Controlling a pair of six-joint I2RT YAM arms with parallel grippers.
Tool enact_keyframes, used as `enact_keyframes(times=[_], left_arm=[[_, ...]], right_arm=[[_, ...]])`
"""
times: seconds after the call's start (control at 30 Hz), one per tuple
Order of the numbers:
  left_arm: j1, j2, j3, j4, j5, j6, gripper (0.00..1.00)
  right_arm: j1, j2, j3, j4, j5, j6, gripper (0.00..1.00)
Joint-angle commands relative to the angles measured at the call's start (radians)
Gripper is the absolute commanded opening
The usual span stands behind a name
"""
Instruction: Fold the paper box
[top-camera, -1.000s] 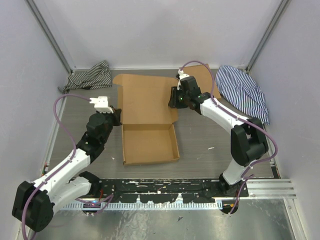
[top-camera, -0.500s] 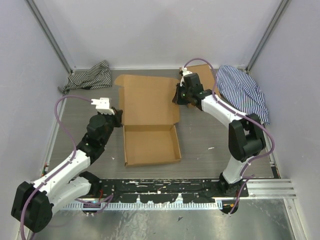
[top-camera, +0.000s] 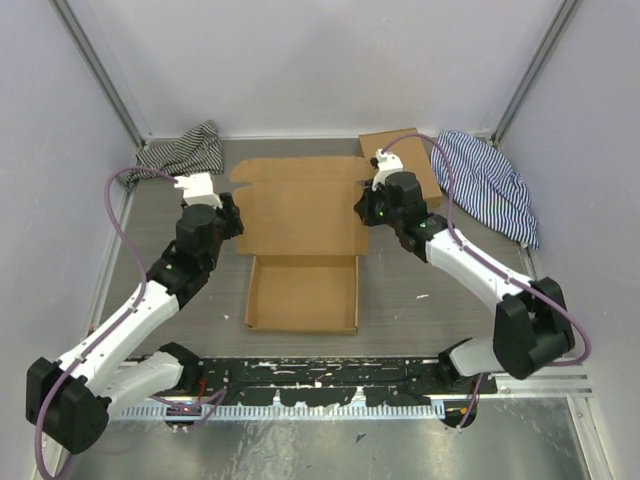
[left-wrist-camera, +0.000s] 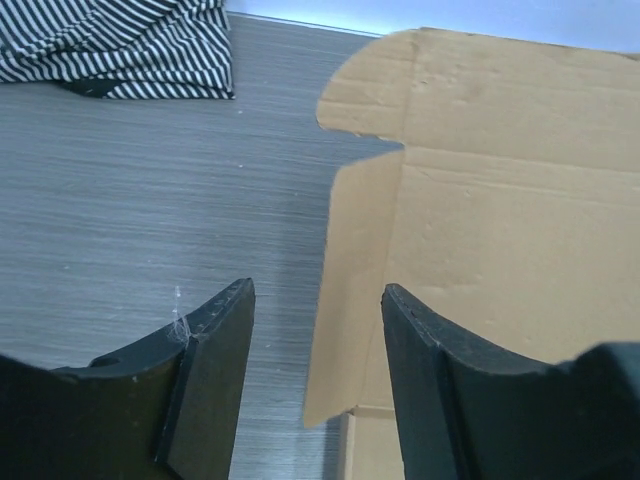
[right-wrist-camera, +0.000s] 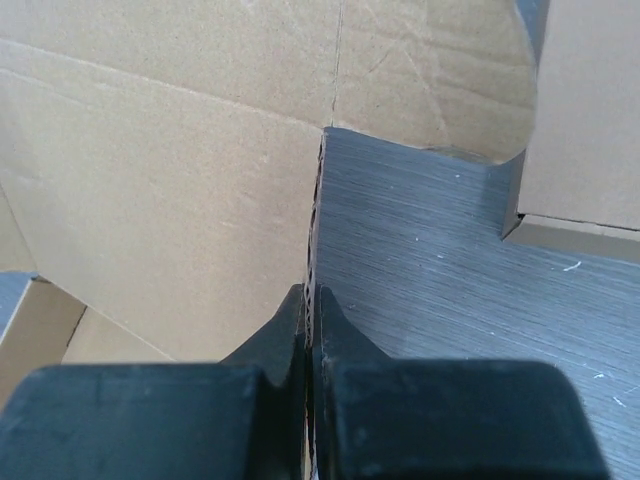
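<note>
The paper box (top-camera: 300, 205) lies in the middle of the table, a shallow brown tray (top-camera: 300, 295) nearest me and a wide lid panel with side flaps behind it. My left gripper (top-camera: 231, 214) is at the lid's left edge and stands open. In the left wrist view the left side flap (left-wrist-camera: 352, 290) shows beyond the open fingers (left-wrist-camera: 215, 370) of the left gripper (left-wrist-camera: 316, 290). My right gripper (top-camera: 366, 208) is shut on the lid's right edge. The right wrist view shows that gripper (right-wrist-camera: 312, 296) pinching the corrugated edge of the paper box (right-wrist-camera: 180, 180).
A smaller brown box (top-camera: 398, 150) sits at the back right, close behind my right gripper, and shows again as the smaller box (right-wrist-camera: 590, 110). A dark striped cloth (top-camera: 182, 152) lies back left and a blue-striped cloth (top-camera: 487, 182) back right. Walls close in three sides.
My left gripper opened and moved toward the back along the lid's left edge. My right gripper closed on the lid's right edge. The box turned from skewed to square with the table.
</note>
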Motion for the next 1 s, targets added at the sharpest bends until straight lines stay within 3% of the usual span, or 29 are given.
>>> enact_keyframes(times=[0.0, 0.2, 0.43, 0.97], left_arm=[[-0.002, -0.044, 0.053, -0.097, -0.077, -0.019, 0.62], [-0.002, -0.057, 0.116, -0.156, 0.02, -0.021, 0.64], [-0.002, 0.013, 0.181, -0.271, -0.008, -0.036, 0.62], [-0.002, 0.186, 0.252, -0.282, 0.006, -0.015, 0.56]], right_arm=[[0.03, -0.138, -0.083, 0.177, -0.002, -0.119, 0.02], [0.034, -0.238, -0.143, 0.177, -0.059, -0.138, 0.02], [0.037, -0.295, -0.185, 0.181, -0.087, -0.123, 0.03], [0.042, -0.329, -0.194, 0.153, -0.129, -0.131, 0.03]])
